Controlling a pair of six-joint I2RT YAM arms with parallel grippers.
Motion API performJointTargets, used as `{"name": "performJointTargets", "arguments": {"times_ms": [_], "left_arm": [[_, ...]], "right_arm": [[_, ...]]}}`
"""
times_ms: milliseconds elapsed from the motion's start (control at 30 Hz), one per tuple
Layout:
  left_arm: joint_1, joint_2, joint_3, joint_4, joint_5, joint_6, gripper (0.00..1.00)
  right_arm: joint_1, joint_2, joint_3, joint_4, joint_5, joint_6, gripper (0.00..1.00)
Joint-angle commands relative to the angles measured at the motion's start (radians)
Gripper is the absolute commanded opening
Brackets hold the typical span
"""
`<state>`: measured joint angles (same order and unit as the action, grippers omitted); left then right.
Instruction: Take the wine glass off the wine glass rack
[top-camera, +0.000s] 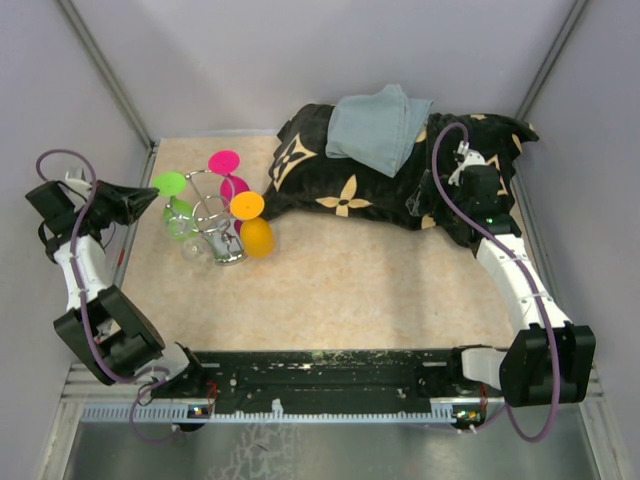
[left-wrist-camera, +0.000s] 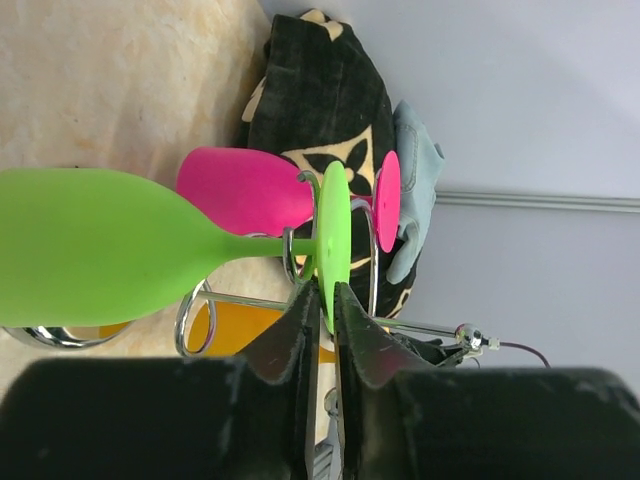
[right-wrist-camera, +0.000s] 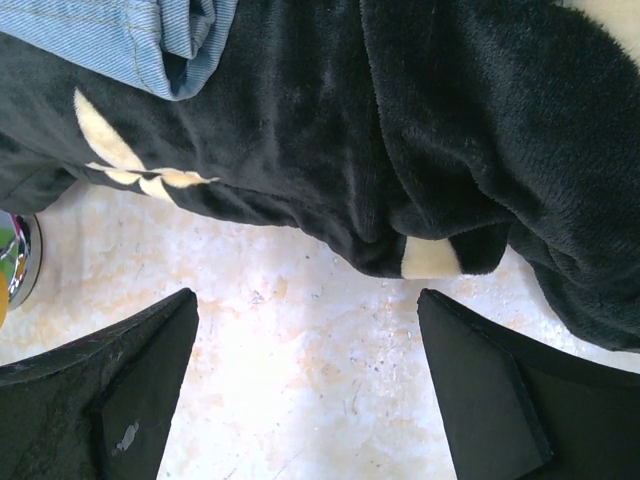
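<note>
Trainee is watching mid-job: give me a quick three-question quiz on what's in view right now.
1. Which part of the green wine glass does the left gripper pinch? A bowl, B stem, C foot disc.
2. True or false: the right gripper is shut on a glass.
3. Fill in: the blue cloth lies on the ___ blanket.
Key: 1 C; 2 false, it is open and empty; 3 black.

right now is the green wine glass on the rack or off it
On the rack: the green wine glass hangs bowl-down, stem in a wire loop, left gripper pinching its foot.
</note>
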<state>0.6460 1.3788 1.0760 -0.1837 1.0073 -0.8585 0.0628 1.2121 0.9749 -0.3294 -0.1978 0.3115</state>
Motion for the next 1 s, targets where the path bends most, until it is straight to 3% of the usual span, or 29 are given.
{"name": "performJointTargets", "arguments": {"times_ms": [0, 167, 367, 500, 733, 967], "left_arm": [[0.007, -0.024, -0.012, 0.002, 0.04, 0.011, 0.12], [0.008, -0.021, -0.022, 0.007, 0.051, 0.004, 0.07], [0.007, -0.013, -0.027, 0.018, 0.043, 0.007, 0.33], [0.007, -0.001, -0.026, 0.039, 0.043, -0.004, 0.38], [0.006, 0.006, -0.014, 0.049, 0.053, -0.02, 0.33], [0.009, 0.001, -0.015, 0.04, 0.056, -0.019, 0.18]], "right_arm": [[-0.004, -0.031, 0.001, 0.047, -0.013, 0.003, 0.91], [-0.004, -0.031, 0.0, 0.049, -0.016, 0.003, 0.91], [-0.004, -0.03, -0.001, 0.049, -0.021, 0.001, 0.91], [-0.004, -0.027, 0.0, 0.051, -0.025, 0.001, 0.91], [-0.004, -0.025, 0.0, 0.054, -0.023, 0.003, 0.91], [-0.004, -0.025, -0.004, 0.061, -0.021, 0.007, 0.91]]}}
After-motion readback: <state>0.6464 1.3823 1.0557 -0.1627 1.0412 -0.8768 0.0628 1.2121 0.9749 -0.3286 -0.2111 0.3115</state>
